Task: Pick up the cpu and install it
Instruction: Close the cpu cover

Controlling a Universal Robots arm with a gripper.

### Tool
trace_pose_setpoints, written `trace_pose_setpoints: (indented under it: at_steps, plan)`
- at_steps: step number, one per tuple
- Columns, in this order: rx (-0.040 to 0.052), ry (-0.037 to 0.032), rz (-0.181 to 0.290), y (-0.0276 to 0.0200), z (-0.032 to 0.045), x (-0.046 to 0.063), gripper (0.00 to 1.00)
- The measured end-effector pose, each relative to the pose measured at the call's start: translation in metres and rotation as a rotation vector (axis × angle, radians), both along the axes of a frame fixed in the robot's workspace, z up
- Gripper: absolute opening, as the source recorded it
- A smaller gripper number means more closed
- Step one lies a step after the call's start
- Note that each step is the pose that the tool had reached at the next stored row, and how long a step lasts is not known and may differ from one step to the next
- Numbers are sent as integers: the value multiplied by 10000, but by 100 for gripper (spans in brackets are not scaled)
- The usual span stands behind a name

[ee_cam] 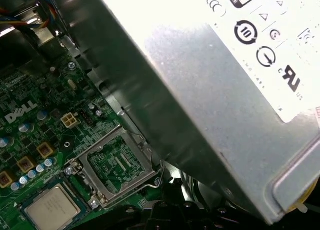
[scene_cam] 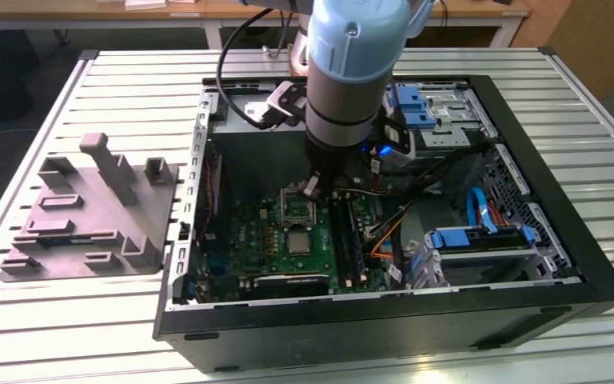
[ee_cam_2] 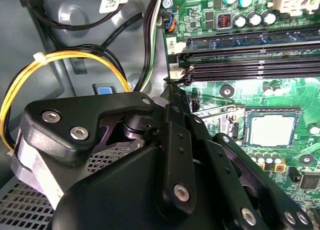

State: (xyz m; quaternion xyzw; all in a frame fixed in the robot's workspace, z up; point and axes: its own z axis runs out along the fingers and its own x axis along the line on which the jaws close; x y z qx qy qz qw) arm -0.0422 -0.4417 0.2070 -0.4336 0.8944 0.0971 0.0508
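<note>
Counter (scene_cam: 61,320) carries an open computer case (scene_cam: 563,240) and a grey fixture (scene_cam: 83,216). Inside the case, the arm (scene_cam: 344,72) reaches down over the green motherboard (scene_cam: 285,240). Whether the fingers (ee_cam_2: 172,98) are spread or pressed together, I cannot tell. The cpu (ee_cam: 51,206) sits in its socket (ee_cam_2: 272,127), beside an open metal frame (ee_cam: 117,165).

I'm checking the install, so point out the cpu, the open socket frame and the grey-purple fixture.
cpu (ee_cam_2: 271,129), second wrist view, metal top.
socket frame (ee_cam: 145,152), first wrist view, frame edge.
grey-purple fixture (scene_cam: 83,220), exterior view, base plate.
</note>
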Motion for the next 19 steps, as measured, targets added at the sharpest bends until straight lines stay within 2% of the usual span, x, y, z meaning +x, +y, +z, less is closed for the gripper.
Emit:
trace_pose_setpoints:
  at_steps: [12, 16, 19]
  plan:
    - [9, 4, 1, 4, -14, -16, 11]
    - [4, 26, 0, 7, -8, -16, 11]
    - [49, 50, 0, 7, -8, -17, 11]
